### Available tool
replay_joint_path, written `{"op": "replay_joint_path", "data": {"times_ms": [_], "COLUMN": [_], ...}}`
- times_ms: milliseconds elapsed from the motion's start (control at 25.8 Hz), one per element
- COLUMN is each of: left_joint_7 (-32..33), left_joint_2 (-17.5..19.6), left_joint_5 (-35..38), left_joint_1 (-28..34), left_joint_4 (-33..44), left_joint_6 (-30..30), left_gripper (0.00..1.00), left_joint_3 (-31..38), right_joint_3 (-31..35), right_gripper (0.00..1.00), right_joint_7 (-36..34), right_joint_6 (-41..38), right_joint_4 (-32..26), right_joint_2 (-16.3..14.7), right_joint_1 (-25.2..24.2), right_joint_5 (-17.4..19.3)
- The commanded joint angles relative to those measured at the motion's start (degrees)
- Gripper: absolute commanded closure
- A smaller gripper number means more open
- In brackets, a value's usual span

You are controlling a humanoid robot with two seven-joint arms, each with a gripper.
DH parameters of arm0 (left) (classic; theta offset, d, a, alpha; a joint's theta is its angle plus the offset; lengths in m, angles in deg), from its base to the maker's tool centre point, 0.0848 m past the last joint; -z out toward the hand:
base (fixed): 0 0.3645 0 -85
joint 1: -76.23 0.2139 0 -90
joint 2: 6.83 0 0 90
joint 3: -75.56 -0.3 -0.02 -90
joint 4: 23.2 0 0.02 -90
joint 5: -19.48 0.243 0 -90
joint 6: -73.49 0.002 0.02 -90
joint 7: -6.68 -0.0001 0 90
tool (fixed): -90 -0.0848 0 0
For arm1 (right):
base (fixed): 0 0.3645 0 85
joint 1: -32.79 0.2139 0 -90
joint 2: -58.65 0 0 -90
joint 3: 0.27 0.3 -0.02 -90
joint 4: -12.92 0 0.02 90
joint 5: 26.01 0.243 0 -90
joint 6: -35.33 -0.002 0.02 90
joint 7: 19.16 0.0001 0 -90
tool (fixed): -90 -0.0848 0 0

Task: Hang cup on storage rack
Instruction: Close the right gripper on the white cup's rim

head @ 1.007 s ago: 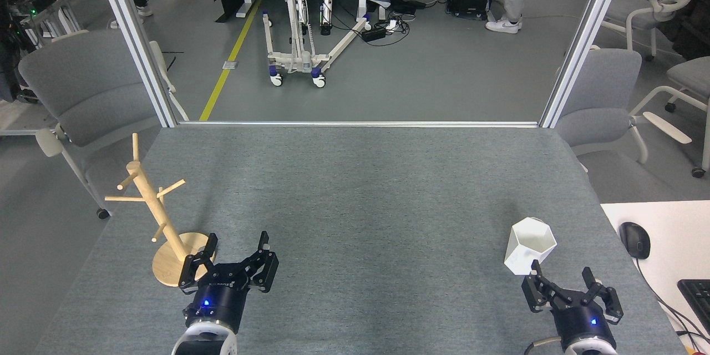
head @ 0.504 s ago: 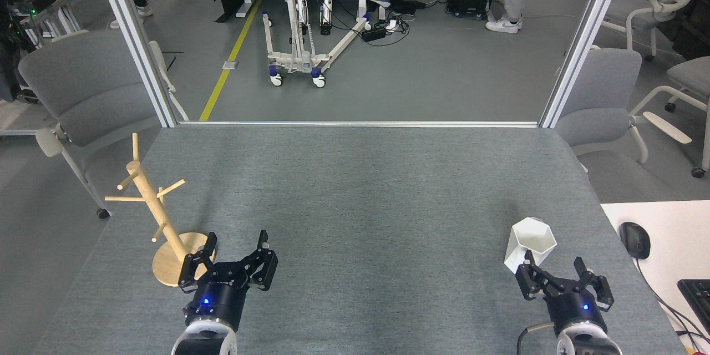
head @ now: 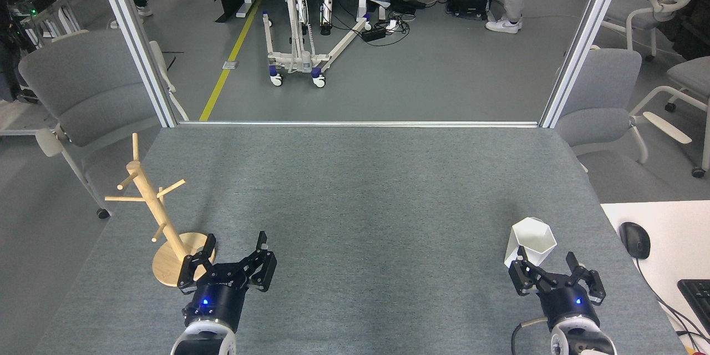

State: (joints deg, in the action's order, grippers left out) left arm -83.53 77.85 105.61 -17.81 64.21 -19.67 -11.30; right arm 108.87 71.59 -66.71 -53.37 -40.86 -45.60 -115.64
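The cup [head: 531,243] is seen standing upright near the desk's [head: 355,188] right edge, toward its near right corner, with its hexagonal rim facing up. The right gripper [head: 556,273] is positioned just in front of the cup, its jaws spread apart and its tips at the cup's lower side; contact cannot be confirmed. The storage rack [head: 158,216] is placed by the desk's left edge, well apart from the cup. The left gripper [head: 236,254] is held beside the rack's round base, jaws spread and empty.
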Motion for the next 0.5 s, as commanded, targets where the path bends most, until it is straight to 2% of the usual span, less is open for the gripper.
{"op": "replay_joint_path", "data": {"times_ms": [0,465], "left_joint_7": [0.0,0.0], "left_joint_2": [0.0,0.0], "left_joint_5": [0.0,0.0], "left_joint_1": [0.0,0.0], "left_joint_4": [-0.1,-0.2], "left_joint_6": [0.0,0.0], "left_gripper": [0.01,0.01], "left_joint_3": [0.1,0.1], "right_joint_3": [-0.3,-0.4], "right_gripper": [0.00,0.00], "right_joint_7": [0.0,0.0], "right_joint_6": [0.0,0.1], "right_joint_4": [0.0,4.2], "right_joint_2": [0.0,-0.2], "right_joint_1": [0.1,3.2], "right_joint_5": [0.0,0.0]}}
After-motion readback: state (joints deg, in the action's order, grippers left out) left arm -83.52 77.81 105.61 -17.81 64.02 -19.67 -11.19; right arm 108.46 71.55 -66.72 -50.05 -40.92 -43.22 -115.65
